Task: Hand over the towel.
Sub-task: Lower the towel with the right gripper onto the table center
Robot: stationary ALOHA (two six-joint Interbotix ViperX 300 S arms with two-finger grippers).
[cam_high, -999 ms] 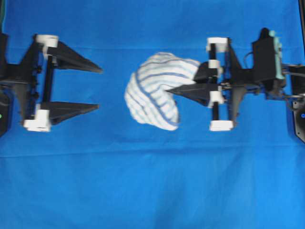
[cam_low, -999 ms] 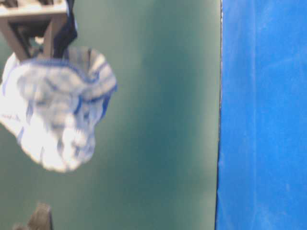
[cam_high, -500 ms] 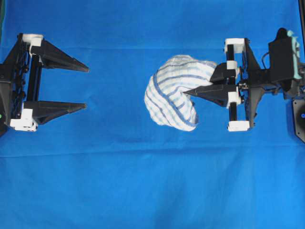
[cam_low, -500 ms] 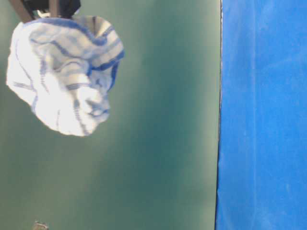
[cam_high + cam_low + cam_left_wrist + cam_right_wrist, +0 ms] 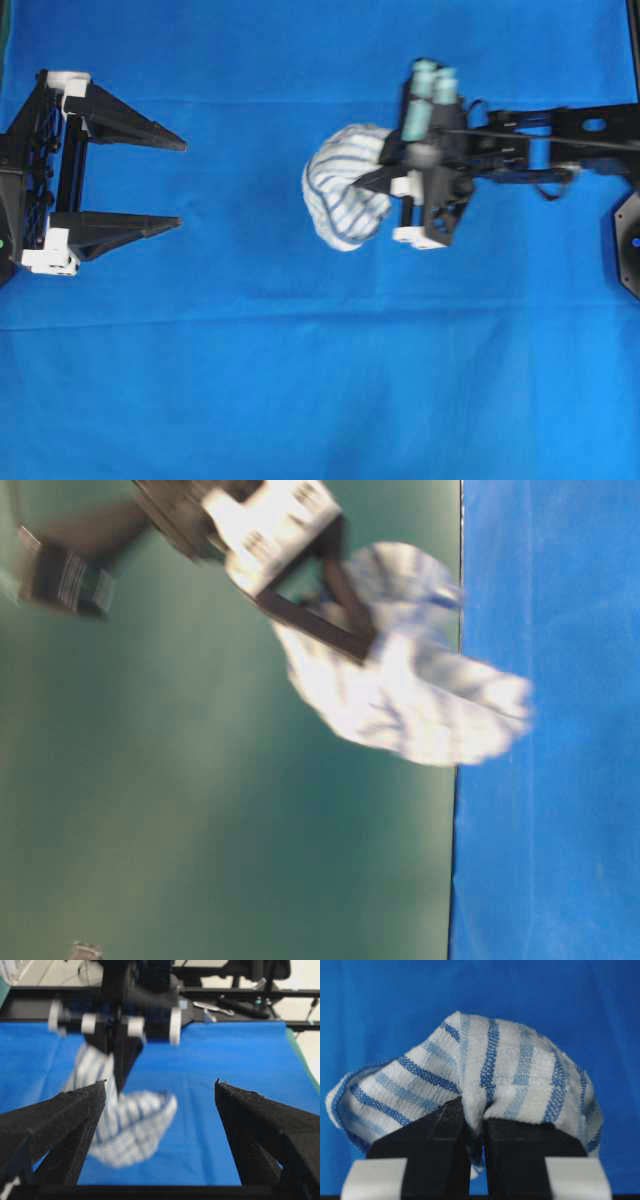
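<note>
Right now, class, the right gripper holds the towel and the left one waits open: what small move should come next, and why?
Probably carry the towel further toward the left gripper. The right gripper is pinched shut on a fold of it, while the left gripper's jaws stand wide and empty, with a stretch of blue sheet between them and the towel.

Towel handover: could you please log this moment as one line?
towel: held aloft | right gripper: shut on towel | left gripper: open, apart, facing towel
</note>
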